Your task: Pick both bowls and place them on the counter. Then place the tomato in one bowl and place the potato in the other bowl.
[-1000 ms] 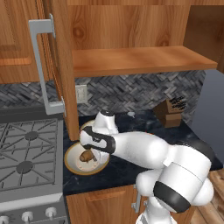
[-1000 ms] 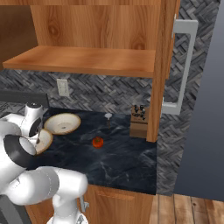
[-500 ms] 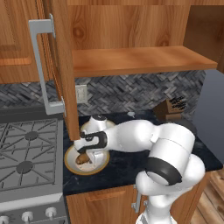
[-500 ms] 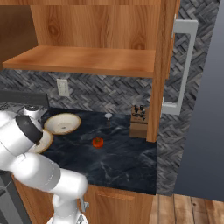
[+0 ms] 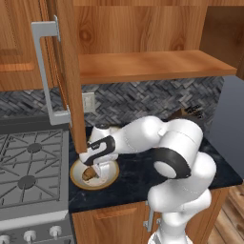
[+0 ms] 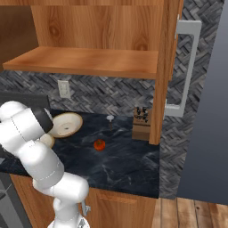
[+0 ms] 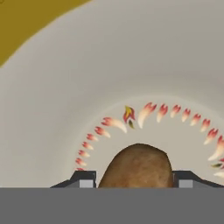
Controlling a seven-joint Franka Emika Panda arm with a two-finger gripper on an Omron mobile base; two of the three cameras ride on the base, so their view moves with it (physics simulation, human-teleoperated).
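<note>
Two bowls sit on the dark counter (image 6: 120, 164): one (image 5: 94, 174) at its left end beside the stove (image 5: 28, 171), the other (image 6: 66, 124) farther back near the wall outlet (image 6: 64, 89). Reaching down into the left bowl, the gripper (image 5: 91, 170) straddles the potato (image 7: 138, 166), a finger tip (image 7: 84, 178) on either side of it above the bowl's cream floor, though whether the fingers actually press on it cannot be told. Out on the open worktop, the tomato (image 6: 99, 144) lies well apart from both bowls, left of the knife block (image 6: 141, 125).
</note>
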